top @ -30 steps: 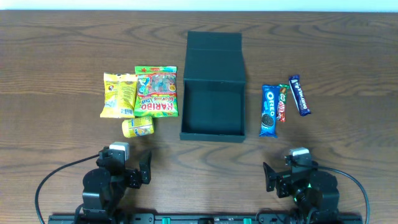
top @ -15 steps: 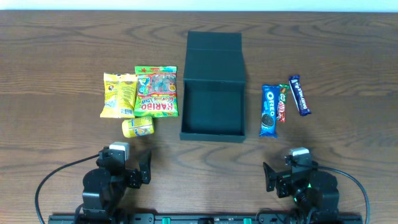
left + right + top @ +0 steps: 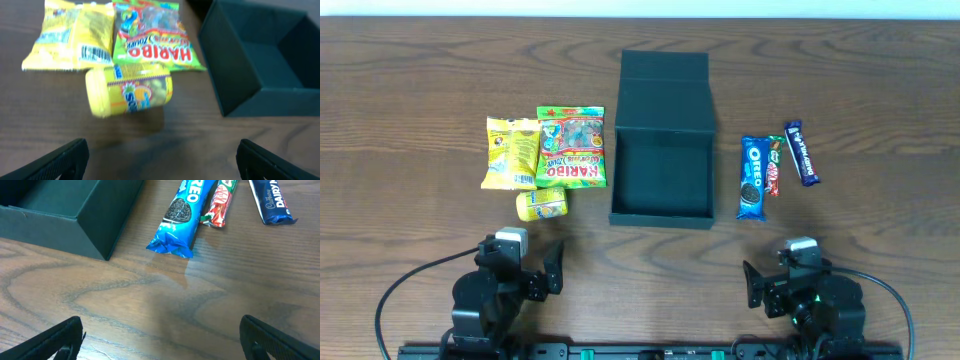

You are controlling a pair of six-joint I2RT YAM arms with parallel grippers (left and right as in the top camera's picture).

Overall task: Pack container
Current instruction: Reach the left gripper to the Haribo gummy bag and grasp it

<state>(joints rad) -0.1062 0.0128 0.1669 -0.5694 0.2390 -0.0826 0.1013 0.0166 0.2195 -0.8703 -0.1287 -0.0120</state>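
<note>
In the left wrist view the box (image 3: 230, 70) runs off the top and right edges. The yellow packet (image 3: 65, 40) is cut at the top, and blur leaves its small print unreadable. In the right wrist view the box, cookie pack (image 3: 180, 217), red bar (image 3: 219, 205) and purple bar (image 3: 272, 202) all run off the top.

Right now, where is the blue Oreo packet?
In the overhead view, the Oreo packet lies right of the open container, with a red snack bar alongside it.

i am sitting at what is looking like a robotics lab bench: a wood-grain table (image 3: 880, 80), my mounting rail (image 3: 640, 352), cables (image 3: 420, 271) trailing.
</note>
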